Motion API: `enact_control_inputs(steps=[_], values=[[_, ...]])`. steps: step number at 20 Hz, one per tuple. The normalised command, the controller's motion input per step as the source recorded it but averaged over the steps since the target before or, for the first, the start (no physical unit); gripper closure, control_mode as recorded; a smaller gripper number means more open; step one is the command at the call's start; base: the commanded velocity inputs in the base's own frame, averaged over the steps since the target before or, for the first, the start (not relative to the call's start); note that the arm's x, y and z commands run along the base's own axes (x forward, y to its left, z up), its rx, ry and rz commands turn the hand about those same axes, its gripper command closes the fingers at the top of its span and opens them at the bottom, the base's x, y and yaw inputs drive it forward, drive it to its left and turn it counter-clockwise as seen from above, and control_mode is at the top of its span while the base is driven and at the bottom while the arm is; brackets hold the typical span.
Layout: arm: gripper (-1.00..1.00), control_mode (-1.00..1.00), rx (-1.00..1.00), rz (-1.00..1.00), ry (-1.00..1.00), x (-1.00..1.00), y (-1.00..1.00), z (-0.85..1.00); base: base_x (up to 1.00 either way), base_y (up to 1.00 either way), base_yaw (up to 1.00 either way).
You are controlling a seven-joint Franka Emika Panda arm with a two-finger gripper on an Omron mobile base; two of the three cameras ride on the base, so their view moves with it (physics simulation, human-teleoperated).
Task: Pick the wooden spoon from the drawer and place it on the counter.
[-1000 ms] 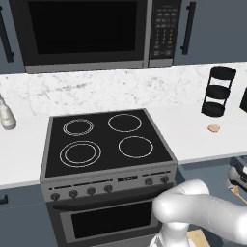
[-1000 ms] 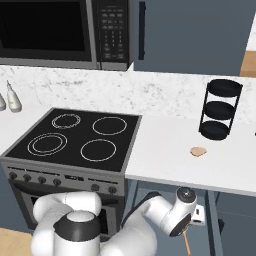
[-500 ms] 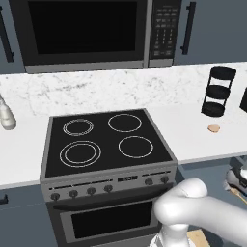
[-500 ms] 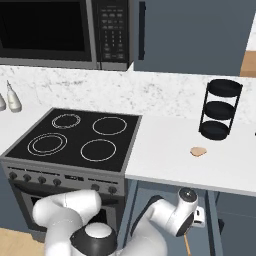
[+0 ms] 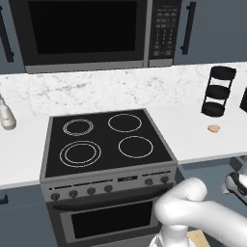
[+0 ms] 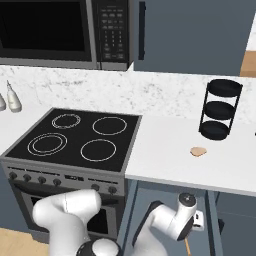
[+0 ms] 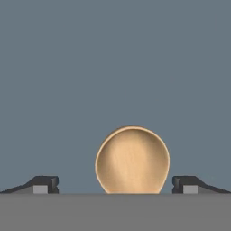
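The wooden spoon (image 7: pixel 132 160) lies on the blue-grey floor of the drawer (image 7: pixel 113 67), its round tan bowl just ahead of my fingertips. My gripper (image 7: pixel 115 185) is open, one dark tip on each side of the bowl, and neither touches it. In the right base view the arm bends down into the pulled-out drawer (image 6: pixel 160 192) under the white counter (image 6: pixel 165 160), right of the stove. A thin tan strip of the spoon's handle (image 6: pixel 187 246) shows below the hand. The rest of the handle is hidden.
A black stove (image 5: pixel 106 142) sits left of the drawer, with a microwave (image 5: pixel 82 31) above it. On the counter stand a black tiered rack (image 6: pixel 220 109) and a small tan lump (image 6: pixel 198 151). A bottle (image 5: pixel 6 116) stands far left.
The arm's lower links have swung down and forward near the oven front. The hand stays low in the drawer and the jaws are as wide as before.
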Motion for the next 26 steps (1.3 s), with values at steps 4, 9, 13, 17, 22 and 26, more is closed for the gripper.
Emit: enact_control_inputs(steps=[4, 9, 13, 17, 22, 26], values=[[-1.00, -1.00, 0.00, 0.00, 0.00, 0.06, -0.01, -0.20, 0.00, 0.00, 0.00], [-1.00, -1.00, 0.00, 0.00, 0.00, 0.10, -0.10, -0.17, 0.00, 0.00, 0.00], [-1.00, -1.00, 0.00, 0.00, 0.00, 0.06, -0.14, -0.15, 0.00, 0.00, 0.00], [1.00, -1.00, 0.00, 0.00, 0.00, 0.00, -0.09, -0.14, 0.00, 0.00, 0.00], [1.00, -1.00, 0.00, 0.00, 0.00, 0.00, 0.00, 0.00, 0.00, 0.00, 0.00], [1.00, -1.00, 0.00, 0.00, 0.00, -0.09, 0.00, 0.01, 0.00, 0.00, 0.00]])
